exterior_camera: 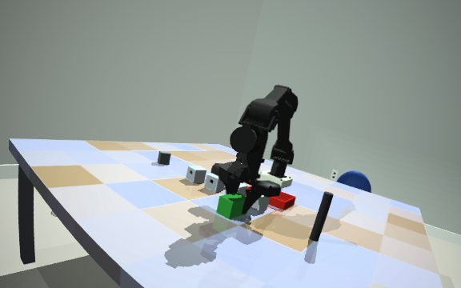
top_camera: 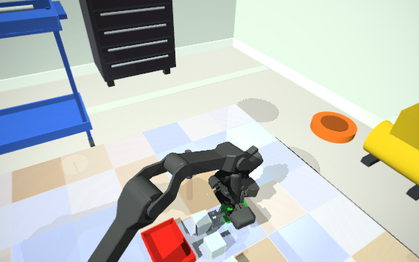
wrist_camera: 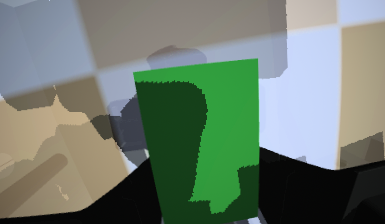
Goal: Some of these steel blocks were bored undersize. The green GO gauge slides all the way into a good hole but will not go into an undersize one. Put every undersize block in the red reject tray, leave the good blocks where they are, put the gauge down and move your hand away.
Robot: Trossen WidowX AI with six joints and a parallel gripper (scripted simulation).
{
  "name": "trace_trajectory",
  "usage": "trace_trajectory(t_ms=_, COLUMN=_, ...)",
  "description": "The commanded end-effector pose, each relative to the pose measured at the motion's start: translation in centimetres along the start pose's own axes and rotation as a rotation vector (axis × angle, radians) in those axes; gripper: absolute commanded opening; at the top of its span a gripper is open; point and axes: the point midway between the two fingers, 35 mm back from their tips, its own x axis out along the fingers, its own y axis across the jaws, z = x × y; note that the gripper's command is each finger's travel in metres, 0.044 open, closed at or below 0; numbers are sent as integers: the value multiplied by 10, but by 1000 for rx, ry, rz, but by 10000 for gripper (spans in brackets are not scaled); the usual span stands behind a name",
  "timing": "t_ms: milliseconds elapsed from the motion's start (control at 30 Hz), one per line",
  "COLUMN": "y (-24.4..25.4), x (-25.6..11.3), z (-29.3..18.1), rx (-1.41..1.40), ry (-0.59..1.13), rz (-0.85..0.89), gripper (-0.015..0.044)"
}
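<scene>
One arm, its one gripper (top_camera: 236, 211) (exterior_camera: 240, 196) clamped on one green gauge (top_camera: 226, 211) (exterior_camera: 230, 206) (wrist_camera: 228, 120) above the table (exterior_camera: 126, 208). One red tray (top_camera: 167, 241) (exterior_camera: 282, 201), near the blocks. Two pale blocks with holes (exterior_camera: 195, 174) visible left of gripper in exterior; others partly hidden.

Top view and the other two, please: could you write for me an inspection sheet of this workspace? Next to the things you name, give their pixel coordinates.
Surface: tabletop (top_camera: 93, 193) (exterior_camera: 134, 232) (wrist_camera: 303, 100) of blue, white and tan squares, with shadows and reflections.
Job's things: green gauge (top_camera: 225, 209) (exterior_camera: 230, 208) (wrist_camera: 230, 105); at least three pale blocks (top_camera: 214, 245) (exterior_camera: 219, 184), bores visible on two; red tray (top_camera: 166, 241) (exterior_camera: 282, 201), no block seen in it.
Clutter: dark cube (exterior_camera: 164, 158) and dark post (top_camera: 188, 151) (exterior_camera: 322, 216) on the tabletop.
Grippers: jaws closed on the green gauge.
Cables: nothing seen.
Surroundings: blue cart (top_camera: 66, 65), black drawer cabinet (top_camera: 137, 40), orange ring (top_camera: 316, 132), yellow machine (top_camera: 395, 154), blue rounded object (exterior_camera: 354, 182), wall outlet (exterior_camera: 334, 174).
</scene>
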Motion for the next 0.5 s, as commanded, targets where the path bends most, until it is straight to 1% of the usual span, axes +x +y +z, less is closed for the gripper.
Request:
trace_trajectory(t_ms=0, y=0, x=-5, z=4, rx=-6, ry=-15, rz=0, gripper=0)
trace_trajectory(t_ms=400, y=0, x=-6, z=6, rx=-6, ry=-15, rz=0, gripper=0)
trace_trajectory(t_ms=467, y=0, x=-13, z=5, rx=-5, ry=-13, rz=0, gripper=0)
